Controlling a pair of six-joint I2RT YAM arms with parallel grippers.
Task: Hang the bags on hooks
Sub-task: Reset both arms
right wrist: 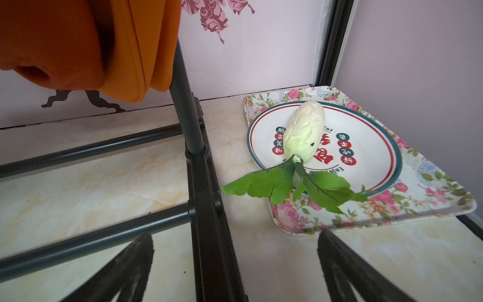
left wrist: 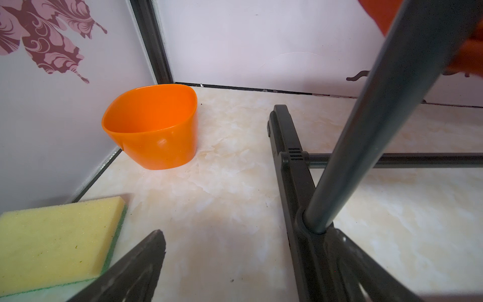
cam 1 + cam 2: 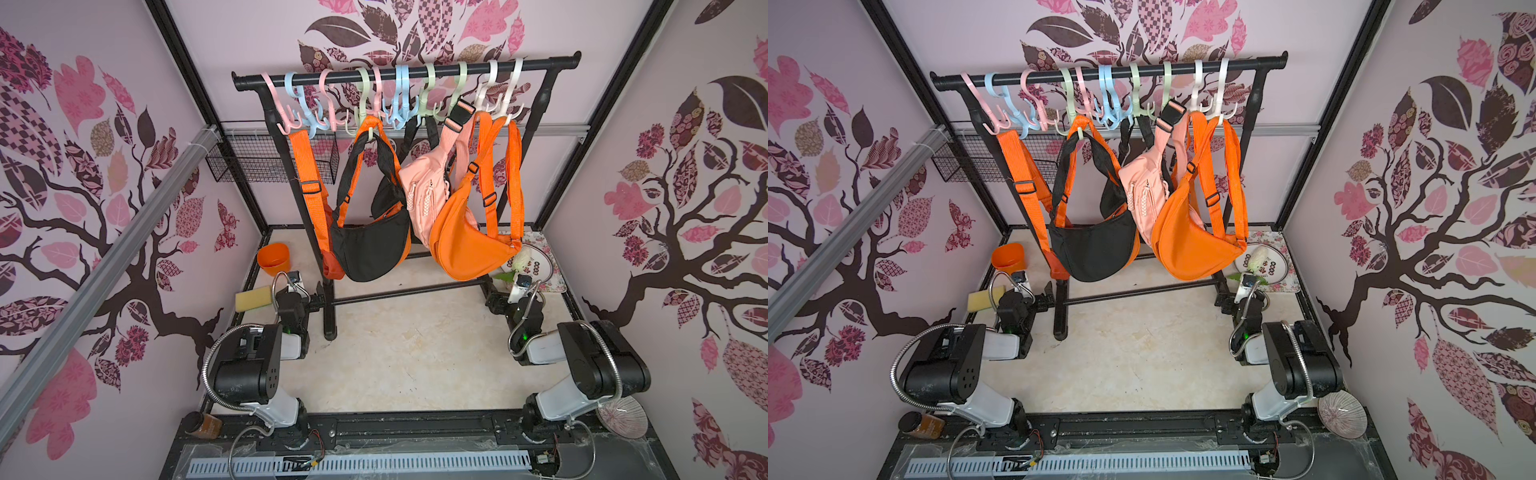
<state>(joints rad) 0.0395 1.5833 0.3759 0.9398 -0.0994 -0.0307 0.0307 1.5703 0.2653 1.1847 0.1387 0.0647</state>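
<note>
Apparently the hanging is done. We see no bag on the counter (image 3: 395, 353). Every bag hangs from the rack (image 3: 407, 72), and we cannot tell which one the task means.

The orange bag (image 3: 465, 245) at the right end hangs by its strap from a white hook (image 3: 516, 79). The pink bag (image 3: 424, 183) and the black bag (image 3: 370, 249) hang beside it, all well above the counter.

The left pincer (image 2: 248, 232) and the right pincer (image 1: 235, 243) sit low by the rack's feet. Both are spread wide and hold nothing. In each wrist view a foot bar shows between the fingers, and we cannot tell whether they touch it.

We judge the step in hand to be a clean finish. Any move should lift away from the feet without nudging them, since a jolt to the rack would swing the bags. It is also worth checking that the strap sits deep in the hook's crook.

Taken whole, the orange bag's long axis runs top to bottom, from hook to belly. Its crescent body lies crosswise, curved side down and ends pointing up, with the end toward the pink bag riding a little higher.
</note>
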